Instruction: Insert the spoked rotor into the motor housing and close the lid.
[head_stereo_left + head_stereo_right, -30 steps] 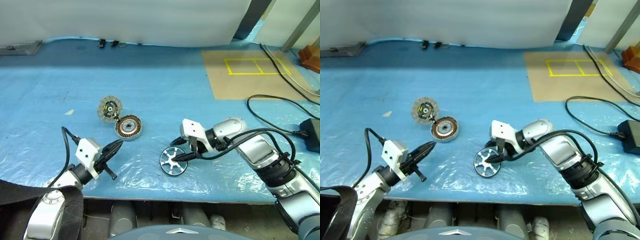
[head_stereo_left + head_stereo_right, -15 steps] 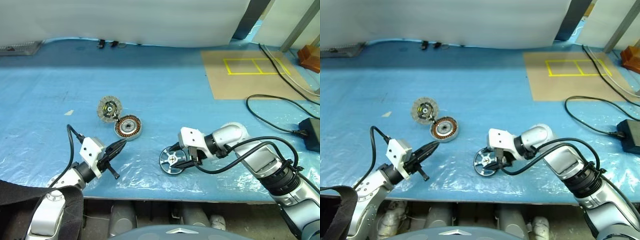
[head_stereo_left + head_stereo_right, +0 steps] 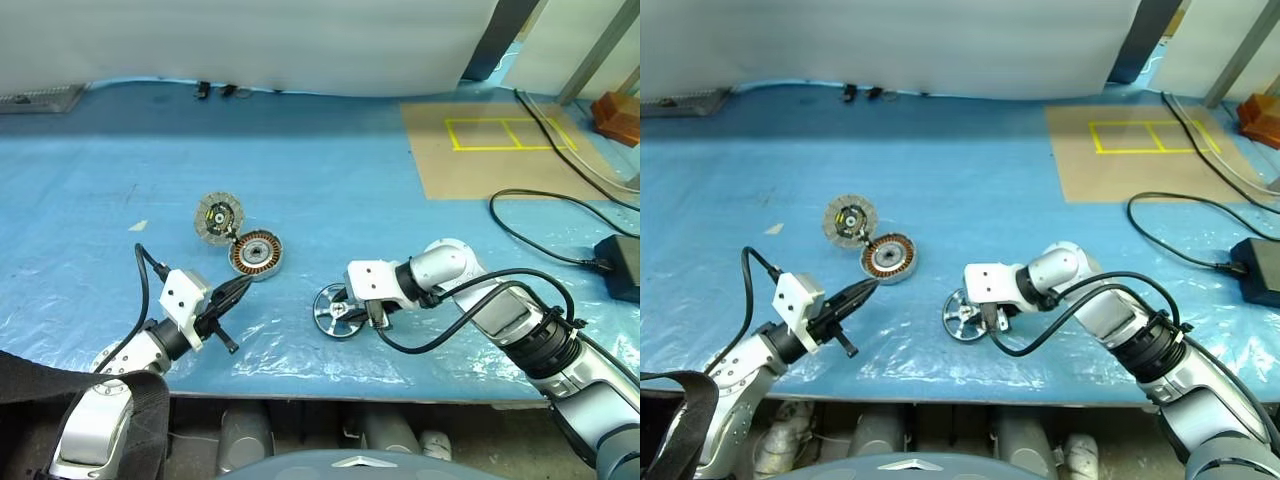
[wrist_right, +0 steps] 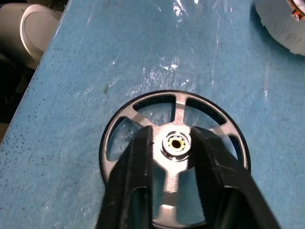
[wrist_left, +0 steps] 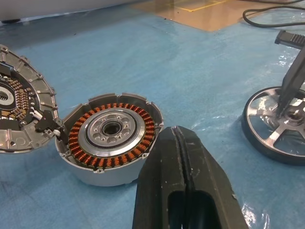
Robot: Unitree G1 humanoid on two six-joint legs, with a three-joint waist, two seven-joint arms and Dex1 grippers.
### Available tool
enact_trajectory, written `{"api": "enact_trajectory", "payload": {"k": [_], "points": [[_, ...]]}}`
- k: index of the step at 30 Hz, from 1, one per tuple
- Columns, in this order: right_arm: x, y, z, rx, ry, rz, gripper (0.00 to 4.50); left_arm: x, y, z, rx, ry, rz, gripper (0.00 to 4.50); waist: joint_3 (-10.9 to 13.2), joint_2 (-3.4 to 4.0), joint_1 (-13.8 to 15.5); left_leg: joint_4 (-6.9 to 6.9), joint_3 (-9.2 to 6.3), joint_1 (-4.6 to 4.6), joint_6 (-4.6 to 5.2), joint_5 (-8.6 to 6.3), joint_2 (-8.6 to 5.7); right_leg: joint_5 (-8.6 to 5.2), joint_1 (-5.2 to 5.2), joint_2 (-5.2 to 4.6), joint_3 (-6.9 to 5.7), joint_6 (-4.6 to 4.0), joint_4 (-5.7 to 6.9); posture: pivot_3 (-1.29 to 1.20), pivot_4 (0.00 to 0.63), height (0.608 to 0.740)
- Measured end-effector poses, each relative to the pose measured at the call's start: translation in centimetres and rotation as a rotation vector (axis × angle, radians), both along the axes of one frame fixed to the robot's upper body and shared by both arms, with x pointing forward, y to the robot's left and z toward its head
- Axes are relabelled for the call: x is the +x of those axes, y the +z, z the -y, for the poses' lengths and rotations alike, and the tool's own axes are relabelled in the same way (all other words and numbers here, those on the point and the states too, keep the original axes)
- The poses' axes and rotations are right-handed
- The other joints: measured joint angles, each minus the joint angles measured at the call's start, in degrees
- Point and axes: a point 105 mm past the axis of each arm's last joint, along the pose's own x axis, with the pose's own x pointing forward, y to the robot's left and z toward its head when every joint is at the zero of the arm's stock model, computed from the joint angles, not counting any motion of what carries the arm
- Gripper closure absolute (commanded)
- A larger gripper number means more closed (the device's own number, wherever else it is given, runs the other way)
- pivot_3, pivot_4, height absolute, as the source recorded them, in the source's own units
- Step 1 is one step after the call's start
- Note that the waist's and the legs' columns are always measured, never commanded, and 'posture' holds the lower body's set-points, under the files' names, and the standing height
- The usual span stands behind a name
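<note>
The rotor [image 3: 336, 311] lies flat on the blue sheet [image 3: 330, 180] near the table's front edge, spokes up, its small hub in the middle. The right gripper [image 4: 175, 143] comes down onto it from the right at a slant; its two black fingers [image 4: 141, 157] stand one on each side of the hub, closing on it, with their tips down between the spokes.

To the left of the rotor and a little farther back sits the housing [image 3: 258, 254], open, its ring of copper windings and dark centre facing up. The lid [image 3: 219, 217] hangs from the housing's far-left edge and lies swung open on the sheet, inner face up, pale speckled rim around a dark middle.

The left gripper [image 3: 238, 289] hovers just in front of the housing, pointing toward it, its jaws pressed together with nothing between them.

Farther right, a brown board [image 3: 510, 150] with a yellow rectangle marked on it lies on the sheet, and a black cable [image 3: 540, 215] curls across it toward a black box [image 3: 625, 266] at the right edge.
</note>
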Motion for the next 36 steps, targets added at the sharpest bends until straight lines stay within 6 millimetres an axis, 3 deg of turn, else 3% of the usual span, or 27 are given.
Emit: {"api": "enact_trajectory", "payload": {"k": [1, 12, 18, 34, 36], "points": [[0.1, 0.0, 0.0, 0.000, 0.003, 0.005, 4.23, 0.0, 0.0, 0.0, 0.000, 0.000, -0.001, 4.50, -0.01, 0.01, 0.02, 0.03, 0.00, 0.04, 0.00, 0.00, -0.01, 0.00, 0.01, -0.01, 0.00, 0.00, 0.01, 0.00, 0.150, 0.740], [0.9, 0.3, -0.7, 0.045, -0.044, -0.022, 4.23, 0.8, 0.9, 0.0, 0.009, -0.006, 0.031, 4.50, -0.02, -0.01, -0.02, 0.05, -0.02, 0.19, 0.00, 0.00, 0.00, -0.01, 0.28, 0.00, 0.01, 0.03, 0.05, 0.00, 0.150, 0.740], [1.5, 0.9, -0.4, 0.044, -0.090, -0.030, 2.14, 1.0, 0.3, -0.3, 0.013, 0.008, 0.012, 4.50, -0.01, 0.00, 0.03, 0.02, -0.03, -0.09, 0.00, 0.00, -0.01, 0.21, -0.11, 0.02, 0.01, -0.36, 0.04, 0.00, 0.150, 0.740], [1.7, 0.2, 0.6, -0.053, -0.126, -0.038, 2.14, 1.1, 0.3, -0.1, 0.012, 0.001, 0.014, 4.50, -0.01, 0.00, 0.00, 0.04, -0.03, -0.07, 0.00, 0.00, -0.01, 0.21, -0.12, 0.01, 0.01, -0.36, 0.08, 0.00, 0.150, 0.740], [1.8, 0.2, 0.6, -0.075, -0.110, -0.015, 2.52, 1.3, 0.5, -0.1, 0.012, -0.001, 0.022, 4.50, -0.02, 0.00, 0.05, 0.06, -0.03, -0.05, 0.00, 0.00, -0.01, 0.21, -0.10, 0.00, 0.01, -0.36, 0.12, 0.00, 0.150, 0.740]]}}
